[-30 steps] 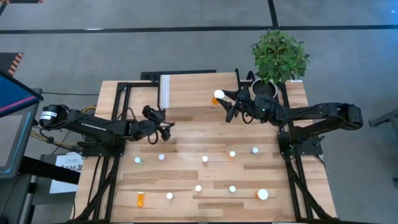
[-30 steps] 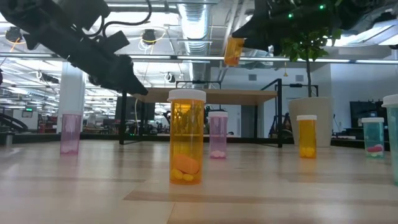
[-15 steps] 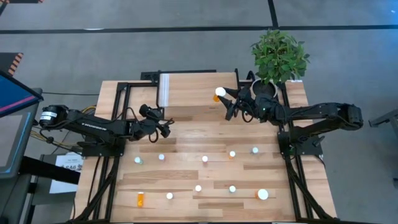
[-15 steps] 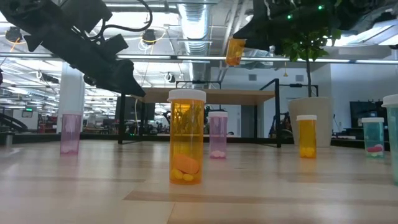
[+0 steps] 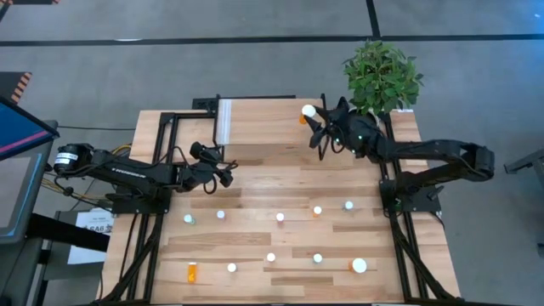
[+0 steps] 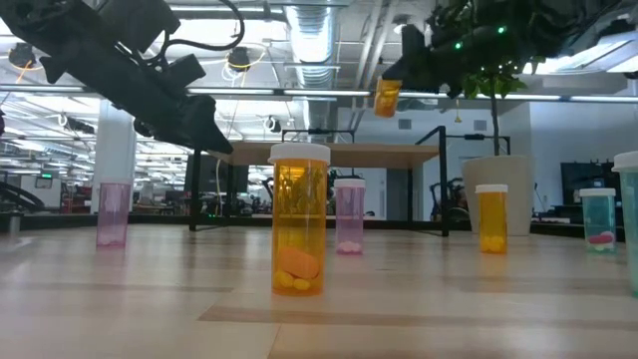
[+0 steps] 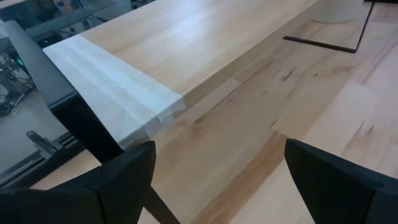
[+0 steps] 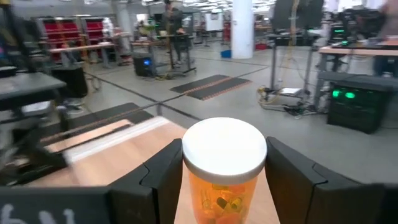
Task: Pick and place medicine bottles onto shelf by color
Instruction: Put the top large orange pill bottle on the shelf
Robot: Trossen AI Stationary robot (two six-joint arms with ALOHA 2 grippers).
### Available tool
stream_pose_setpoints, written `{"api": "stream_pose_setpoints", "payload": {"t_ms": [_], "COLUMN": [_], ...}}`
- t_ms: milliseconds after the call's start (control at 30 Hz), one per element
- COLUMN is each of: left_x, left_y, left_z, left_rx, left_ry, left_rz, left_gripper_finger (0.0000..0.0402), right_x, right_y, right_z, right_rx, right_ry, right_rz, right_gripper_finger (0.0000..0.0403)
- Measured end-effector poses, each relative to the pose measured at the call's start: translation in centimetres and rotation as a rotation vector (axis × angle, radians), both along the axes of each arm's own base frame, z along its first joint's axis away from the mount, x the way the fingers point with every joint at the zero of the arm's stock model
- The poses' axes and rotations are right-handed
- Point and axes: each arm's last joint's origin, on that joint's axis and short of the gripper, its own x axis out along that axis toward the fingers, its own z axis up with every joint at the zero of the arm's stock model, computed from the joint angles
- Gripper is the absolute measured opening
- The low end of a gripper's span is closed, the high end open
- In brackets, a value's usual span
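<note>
My right gripper (image 5: 313, 119) is shut on an orange medicine bottle with a white cap (image 5: 307, 112) and holds it in the air over the right end of the light-wood shelf (image 5: 263, 123). The bottle also shows in the low view (image 6: 387, 97) and the right wrist view (image 8: 222, 186). My left gripper (image 5: 223, 174) is open and empty, above the table near the shelf's near left corner, by its white strip (image 7: 118, 84). Several more bottles stand on the tabletop, among them an orange one (image 6: 299, 224), a pink one (image 6: 350, 214) and another orange one (image 5: 317, 211). My right gripper pinches the orange bottle between its two fingers (image 8: 163, 180), on opposite sides of the body just under the white cap (image 8: 205, 190). The fingers come about level from the table's right side. The bottle is roughly upright, cap up, lifted clear above the shelf.
A potted green plant (image 5: 380, 76) stands at the far right corner, close behind my right arm. One orange bottle lies on its side near the front left (image 5: 191, 272). A larger white-capped bottle (image 5: 359, 265) stands at the front right. Black frame legs (image 5: 170, 127) border the shelf.
My right gripper has carried the orange bottle toward the table's far edge and a little to the right, over the shelf's right end. The bottle stays in the hold and clear of the shelf.
</note>
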Motion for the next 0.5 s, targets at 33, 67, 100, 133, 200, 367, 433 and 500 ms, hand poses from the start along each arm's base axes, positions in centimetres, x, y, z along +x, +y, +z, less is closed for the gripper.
{"api": "stream_pose_setpoints", "payload": {"t_ms": [33,67,100,133,200,367,433,500], "left_x": [0.0,0.0,0.0,0.0,0.1,0.2,0.2,0.2], "left_y": [0.0,0.0,0.0,0.0,0.0,-0.1,-0.1,-0.1], "left_z": [0.0,0.0,0.0,0.0,0.1,0.2,0.2,0.2], "left_rx": [0.000,0.000,-0.001,-0.002,-0.008,-0.008,-0.008,-0.008], "left_ry": [0.000,-0.001,-0.002,-0.005,-0.012,-0.026,-0.024,-0.022], "left_rz": [0.000,-0.001,-0.001,-0.004,-0.015,-0.024,-0.025,-0.026], "left_gripper_finger": [0.0345,0.0345,0.0345,0.0345,0.0345,0.0345,0.0345,0.0345], "right_x": [-0.1,-0.1,-0.1,-0.1,0.2,1.2,1.5,1.7], "right_y": [-0.4,-0.9,-1.3,-1.7,-2.5,-4.1,-4.7,-5.1], "right_z": [-0.2,-0.5,-0.7,-1.0,-1.6,-2.6,-2.8,-3.1], "right_rx": [0.004,0.009,0.012,0.020,0.035,0.051,0.055,0.058], "right_ry": [0.009,0.021,0.028,0.040,0.062,0.112,0.118,0.130], "right_rz": [-0.016,-0.036,-0.051,-0.065,-0.089,-0.123,-0.133,-0.142], "right_gripper_finger": [0.0209,0.0209,0.0209,0.0209,0.0210,0.0211,0.0211,0.0210]}}
